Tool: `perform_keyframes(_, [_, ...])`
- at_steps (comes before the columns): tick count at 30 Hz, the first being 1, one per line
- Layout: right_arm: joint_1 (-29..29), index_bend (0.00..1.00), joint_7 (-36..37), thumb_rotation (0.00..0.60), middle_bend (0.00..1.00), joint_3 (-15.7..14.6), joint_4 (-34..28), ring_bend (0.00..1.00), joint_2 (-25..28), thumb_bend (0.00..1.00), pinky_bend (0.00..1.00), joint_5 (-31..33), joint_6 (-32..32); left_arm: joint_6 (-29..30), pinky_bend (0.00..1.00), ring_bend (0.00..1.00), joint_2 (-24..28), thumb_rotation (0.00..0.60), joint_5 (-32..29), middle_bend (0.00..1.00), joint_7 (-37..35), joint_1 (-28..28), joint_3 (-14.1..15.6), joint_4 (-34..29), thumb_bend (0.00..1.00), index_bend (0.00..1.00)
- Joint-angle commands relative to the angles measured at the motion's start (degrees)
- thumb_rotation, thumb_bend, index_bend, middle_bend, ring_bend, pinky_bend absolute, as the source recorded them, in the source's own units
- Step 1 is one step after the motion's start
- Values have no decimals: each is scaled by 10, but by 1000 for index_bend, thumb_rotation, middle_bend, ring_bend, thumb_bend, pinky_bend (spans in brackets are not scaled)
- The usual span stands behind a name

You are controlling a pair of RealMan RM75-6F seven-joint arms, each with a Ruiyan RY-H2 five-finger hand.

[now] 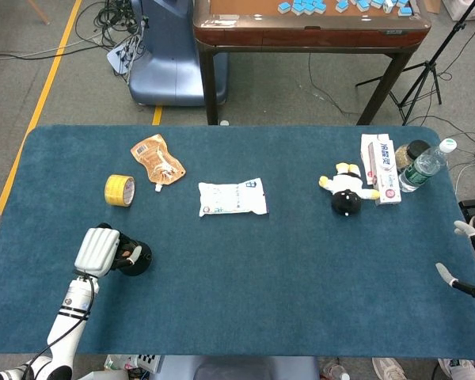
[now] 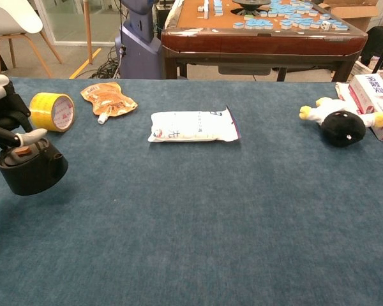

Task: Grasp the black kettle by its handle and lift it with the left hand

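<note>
The black kettle (image 1: 134, 260) (image 2: 32, 169) sits upright near the table's front left, with a small brown knob on its lid. My left hand (image 1: 98, 250) (image 2: 2, 113) grips its handle from the left side, fingers curled over it. Whether the kettle's base touches the blue cloth I cannot tell. My right hand (image 1: 469, 263) hangs at the table's right edge with its fingers apart, holding nothing; only the head view shows it.
A yellow tape roll (image 1: 119, 190) (image 2: 53, 110) lies just behind the kettle. Further back are an orange pouch (image 1: 157, 161), a white packet (image 1: 232, 197), a plush toy (image 1: 347, 192), a toothpaste box (image 1: 379, 169) and a bottle (image 1: 424, 166).
</note>
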Motion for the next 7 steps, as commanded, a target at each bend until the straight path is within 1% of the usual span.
perform_keyframes(1, [0, 213, 0, 600, 315, 0, 0, 202, 0, 214, 270, 0, 0, 0, 404, 936, -1, 479, 0, 1000, 0, 0, 0, 1, 337, 1000])
perform_keyframes(7, [0, 213, -1, 600, 315, 0, -1, 202, 0, 214, 270, 1, -1, -2, 404, 936, -2, 484, 0, 1000, 0, -1, -1, 2, 337, 1000])
